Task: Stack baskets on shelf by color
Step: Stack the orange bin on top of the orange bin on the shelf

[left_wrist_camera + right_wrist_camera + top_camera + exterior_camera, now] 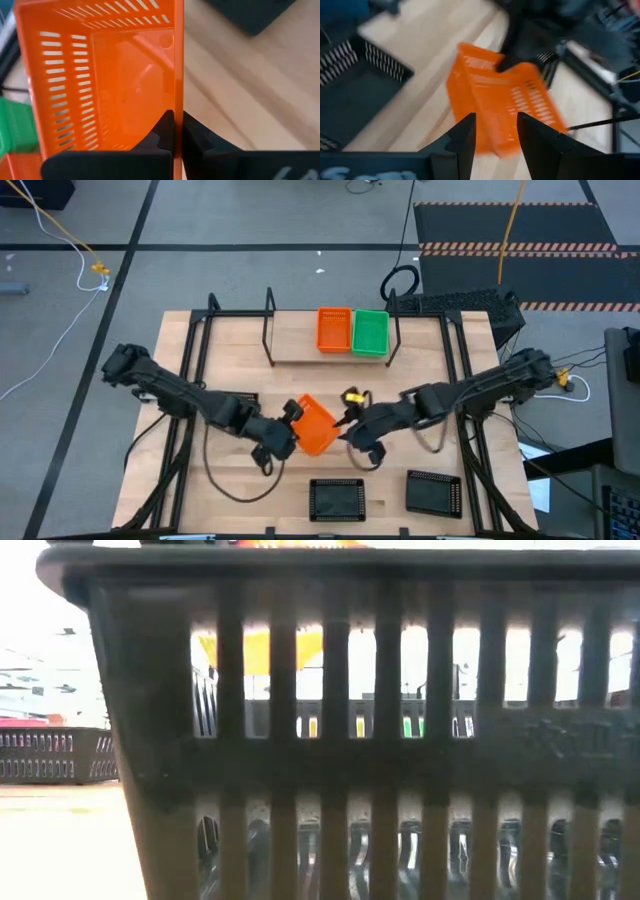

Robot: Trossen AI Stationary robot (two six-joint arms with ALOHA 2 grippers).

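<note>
My left gripper is shut on an orange mesh basket at the table's middle. My right gripper is open just right of that basket, its fingers pointing at the basket's near edge; I cannot tell whether they touch it. On the shelf at the far edge, an orange basket and a green basket rest side by side on their bottoms. Two black baskets sit on the table near its front edge. My left gripper pinches one side wall of the orange basket, with one finger inside the basket and the other outside. The fingers come from the table's left, slanting steeply down. The basket is tilted, its open side turned toward the gripper.
In the low view one black basket fills nearly the whole picture, and the other shows at the left. In the right wrist view a black basket lies beside the gripper. Black shelf uprights and cables cross the table.
</note>
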